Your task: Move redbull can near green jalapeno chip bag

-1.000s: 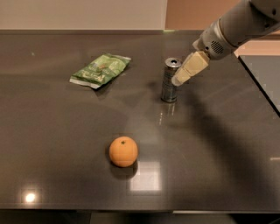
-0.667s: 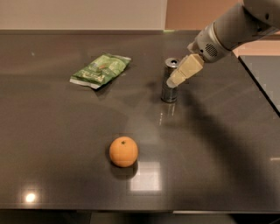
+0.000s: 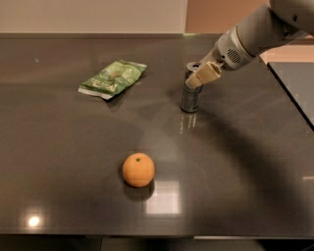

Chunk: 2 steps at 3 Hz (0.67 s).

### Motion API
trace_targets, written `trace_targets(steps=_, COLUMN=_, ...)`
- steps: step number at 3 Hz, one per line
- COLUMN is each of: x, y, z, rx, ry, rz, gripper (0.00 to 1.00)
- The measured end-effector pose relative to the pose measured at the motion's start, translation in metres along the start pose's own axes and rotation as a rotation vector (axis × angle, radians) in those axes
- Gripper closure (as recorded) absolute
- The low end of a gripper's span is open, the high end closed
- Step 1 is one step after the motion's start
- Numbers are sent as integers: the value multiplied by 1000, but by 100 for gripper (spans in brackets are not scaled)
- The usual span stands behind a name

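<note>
Tool (image 3: 195, 80) closer, at redbull can (image 3: 190, 99) top

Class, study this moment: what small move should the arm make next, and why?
Probably close the gripper around the redbull can: it sits at the can's top, and the can stands upright apart from the green jalapeno chip bag, so a firm hold comes first.

Round orange (image 3: 138, 169) on dark glossy tabletop (image 3: 235, 162), pale wall (image 3: 93, 14) behind, bright light reflections (image 3: 33, 221) near front edge
</note>
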State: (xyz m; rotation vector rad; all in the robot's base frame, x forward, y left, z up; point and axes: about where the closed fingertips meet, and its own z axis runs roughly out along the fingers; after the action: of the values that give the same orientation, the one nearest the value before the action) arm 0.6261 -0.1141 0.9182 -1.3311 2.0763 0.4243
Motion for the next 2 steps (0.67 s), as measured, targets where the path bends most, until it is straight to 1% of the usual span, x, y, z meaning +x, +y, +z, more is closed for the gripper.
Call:
trace_targets(steps=1, x=-13, y=-2, z=-1, rx=-26, ry=-17, rz=-8, gripper=70)
trace_targets(steps=2, x=-37, y=-10, z=5, rx=-56, ry=-39, rz=-15, gripper=94)
